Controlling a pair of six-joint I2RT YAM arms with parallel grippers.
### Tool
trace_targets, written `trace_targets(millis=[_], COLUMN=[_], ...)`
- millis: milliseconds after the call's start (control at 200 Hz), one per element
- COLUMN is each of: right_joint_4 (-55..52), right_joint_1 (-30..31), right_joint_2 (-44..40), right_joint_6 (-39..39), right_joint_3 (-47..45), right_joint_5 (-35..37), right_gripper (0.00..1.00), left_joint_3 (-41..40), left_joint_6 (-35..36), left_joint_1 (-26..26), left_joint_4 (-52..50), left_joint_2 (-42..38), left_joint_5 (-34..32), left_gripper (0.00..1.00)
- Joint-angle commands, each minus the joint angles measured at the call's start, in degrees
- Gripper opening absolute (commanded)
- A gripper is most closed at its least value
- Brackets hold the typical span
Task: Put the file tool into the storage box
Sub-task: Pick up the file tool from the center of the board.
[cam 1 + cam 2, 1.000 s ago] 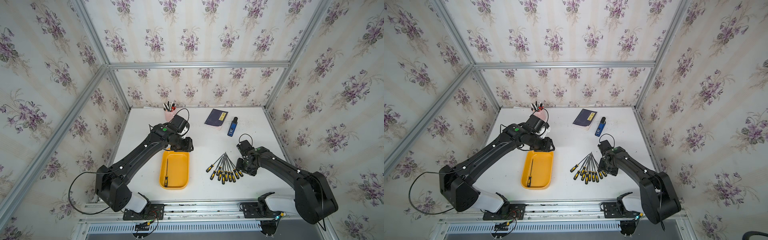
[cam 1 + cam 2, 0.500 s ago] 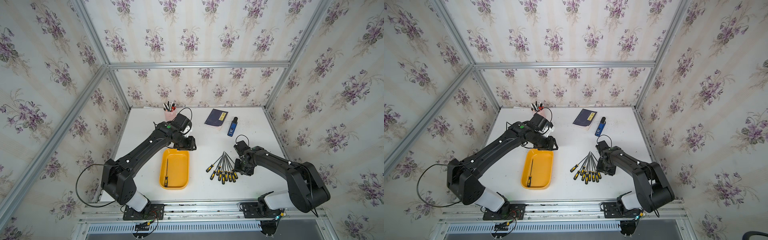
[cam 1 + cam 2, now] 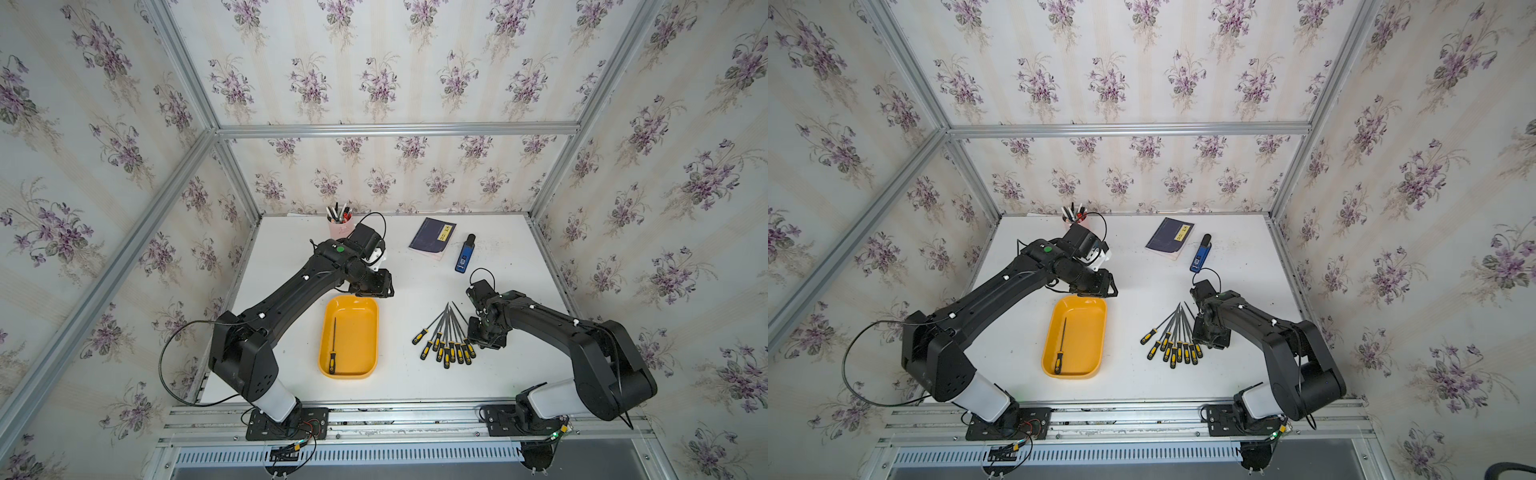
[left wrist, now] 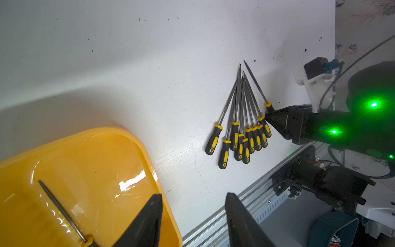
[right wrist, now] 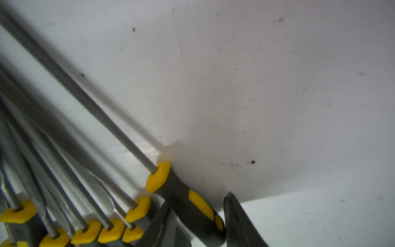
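File tool (image 5: 177, 188) handle sits between right gripper (image 5: 196, 200) jaws, grip unclear; left gripper (image 4: 193, 195) spread, empty; notebook (image 3: 432, 240) label unreadable.

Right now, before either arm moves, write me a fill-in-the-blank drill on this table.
1. The shallow orange-yellow plastic storage box holds exactly ___ black-and-yellow-handled steel file.
2. The right hand straddles the ___ of the outermost file in the fanned pile of files on the white table.
3. The left hand, by the box's far end, holds ___.

Missing words: one; handle; nothing.
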Motion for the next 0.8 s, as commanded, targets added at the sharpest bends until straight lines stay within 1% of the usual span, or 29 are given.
trace_targets(millis=[0, 115, 410, 490, 600, 749, 794], right_joint_4=[3.61, 4.56, 6.58, 6.80, 6.94, 5.89, 5.15], right_joint_1=[0.00, 0.00, 0.00, 0.00, 0.00, 0.00, -0.02], right_joint_2=[1.51, 2.02, 2.33, 2.48, 2.36, -0.44, -2.30], right_joint_6=[-0.64, -1.31, -2.39, -2.57, -2.75, -2.66, -2.56], right_joint_3=[-0.94, -1.11, -1.16, -1.20, -1.24, -0.01, 0.78], right_joint_5=[0.73, -0.27, -1.95, -2.20, -2.16, -1.93, -1.73], right_gripper=[0.38, 0.37, 0.24, 0.22, 0.17, 0.09, 0.09], left_joint_3=[0.41, 0.27, 0.41, 0.37, 0.23, 0.74, 1.15], left_joint_6=[1.35, 1.53, 1.96, 2.10, 2.23, 1.51, 0.93], left_joint_1=[0.17, 0.21, 0.58, 0.72, 0.93, 1.70, 2.02], left_joint_4=[-0.98, -1.08, -1.48, -1.59, -1.55, -1.18, -0.68], left_joint_2=[0.23, 0.32, 0.46, 0.51, 0.29, 0.12, 0.13], left_joint_5=[0.04, 0.14, 0.41, 0.45, 0.36, 1.99, 3.08], left_gripper=[0.53, 0.53, 0.53, 0.53, 0.53, 0.53, 0.53])
